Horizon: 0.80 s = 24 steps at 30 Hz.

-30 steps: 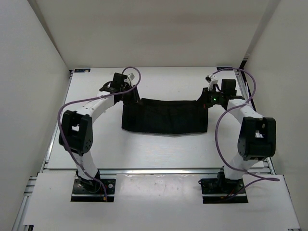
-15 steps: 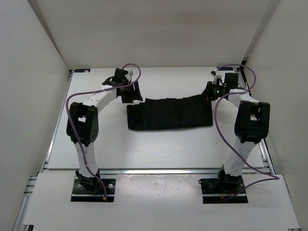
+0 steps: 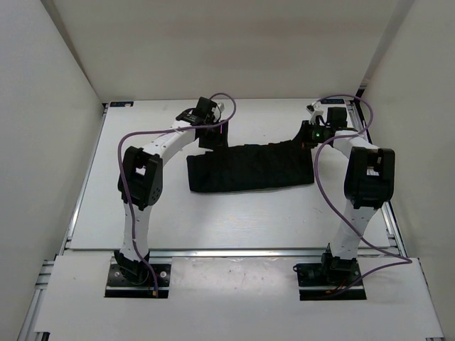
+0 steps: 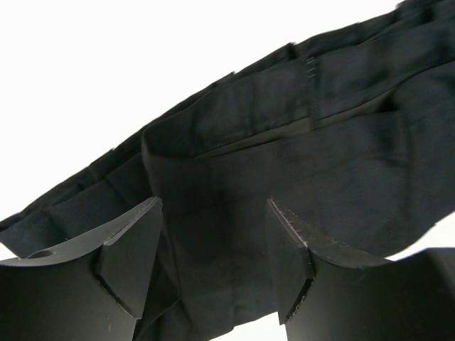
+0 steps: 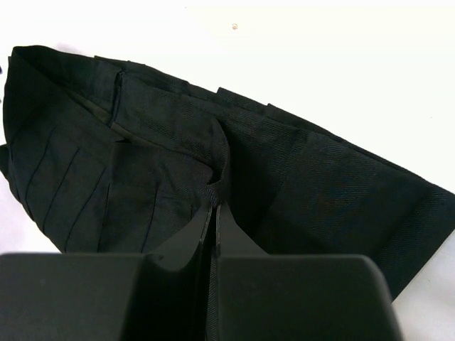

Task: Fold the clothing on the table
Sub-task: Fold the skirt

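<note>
We log pleated black skirt [image 3: 250,167] on table [image 3: 213,220], left gripper [image 4: 213,209] parted at its 11 o'clock, right gripper [image 5: 215,197] pinching 2 o'clock corner.

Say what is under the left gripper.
Black clothing lies under the open left gripper, filling the gap between its jaws. The table shows white beyond it; directly beneath, the fabric covers it.

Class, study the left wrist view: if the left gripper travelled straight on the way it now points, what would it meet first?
The left gripper, jaws open, points at the black clothing, so it would probably meet that fabric first. How far off the fabric lies is unclear.
</note>
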Tool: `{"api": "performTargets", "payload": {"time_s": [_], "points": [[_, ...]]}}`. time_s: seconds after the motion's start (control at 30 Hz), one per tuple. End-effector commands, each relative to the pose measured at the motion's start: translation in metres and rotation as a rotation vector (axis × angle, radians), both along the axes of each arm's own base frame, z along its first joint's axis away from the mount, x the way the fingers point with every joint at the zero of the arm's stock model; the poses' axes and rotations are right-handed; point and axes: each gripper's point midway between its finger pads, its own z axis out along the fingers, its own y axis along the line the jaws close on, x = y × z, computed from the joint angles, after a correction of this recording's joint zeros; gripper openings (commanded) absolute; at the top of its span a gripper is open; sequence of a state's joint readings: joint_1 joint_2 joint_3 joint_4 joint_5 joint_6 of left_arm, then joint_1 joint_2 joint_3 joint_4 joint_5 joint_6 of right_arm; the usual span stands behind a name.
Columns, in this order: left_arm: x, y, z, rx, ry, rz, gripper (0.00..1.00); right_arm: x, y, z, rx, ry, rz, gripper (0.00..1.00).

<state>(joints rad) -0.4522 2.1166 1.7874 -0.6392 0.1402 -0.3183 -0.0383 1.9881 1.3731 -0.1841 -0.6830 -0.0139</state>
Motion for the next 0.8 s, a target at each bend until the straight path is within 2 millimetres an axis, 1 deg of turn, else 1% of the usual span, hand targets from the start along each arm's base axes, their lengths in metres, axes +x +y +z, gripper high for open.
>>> {"api": "performTargets", "payload": {"time_s": [0.0,0.03,0.13,0.17,0.23,0.27,0.33,0.37,0.4,0.47,0.5,0.53,0.57,0.6,0.63,0.73,0.77], "points": [[0.0,0.013,0.01,0.059,-0.025,0.006,0.7,0.012,-0.002,0.018,0.002,-0.058,0.007,0.0],[-0.002,0.016,0.004,0.067,-0.016,0.007,0.68,0.011,-0.001,0.016,-0.002,-0.053,0.008,0.0],[0.0,0.022,0.009,0.092,-0.04,0.003,0.69,0.009,-0.003,0.013,0.005,-0.044,0.003,0.0],[0.001,0.03,0.005,0.102,-0.037,0.005,0.69,0.012,-0.005,0.016,-0.001,-0.055,-0.005,0.0],[0.0,0.03,0.003,0.104,-0.032,0.001,0.7,0.01,-0.005,0.015,0.0,-0.051,-0.001,0.0],[0.002,0.033,0.001,0.104,-0.03,0.006,0.69,0.009,-0.003,0.016,0.003,-0.051,0.003,0.0],[0.001,0.032,-0.002,0.095,-0.021,-0.003,0.69,0.009,-0.004,0.015,0.002,-0.053,0.002,0.0],[0.0,0.036,-0.006,0.107,-0.013,0.004,0.68,0.01,-0.004,0.015,0.002,-0.052,0.002,0.0],[0.001,0.032,-0.006,0.105,-0.023,-0.006,0.68,0.007,-0.004,0.01,0.001,-0.043,0.003,0.0],[-0.002,0.03,-0.012,0.108,-0.011,-0.01,0.67,0.009,-0.004,0.015,-0.001,-0.053,0.002,0.0],[-0.003,0.029,-0.012,0.102,-0.008,-0.012,0.66,0.009,-0.004,0.013,0.001,-0.049,0.003,0.0],[-0.005,0.032,-0.021,0.118,0.01,-0.008,0.65,0.008,-0.003,0.013,0.001,-0.048,0.002,0.0],[-0.003,0.029,-0.022,0.113,0.006,-0.008,0.64,0.008,-0.003,0.012,-0.004,-0.051,0.007,0.0],[-0.002,0.031,-0.025,0.114,0.009,-0.006,0.63,0.007,-0.002,0.009,-0.003,-0.04,0.011,0.0],[-0.002,0.027,-0.022,0.107,-0.003,-0.012,0.63,0.007,-0.004,0.009,-0.007,-0.041,0.005,0.0],[-0.003,0.024,-0.026,0.086,-0.001,-0.005,0.57,0.008,-0.002,0.012,-0.003,-0.049,0.012,0.0],[0.0,0.021,-0.026,0.071,-0.007,0.0,0.53,0.008,-0.002,0.009,-0.003,-0.044,0.011,0.0]]}}
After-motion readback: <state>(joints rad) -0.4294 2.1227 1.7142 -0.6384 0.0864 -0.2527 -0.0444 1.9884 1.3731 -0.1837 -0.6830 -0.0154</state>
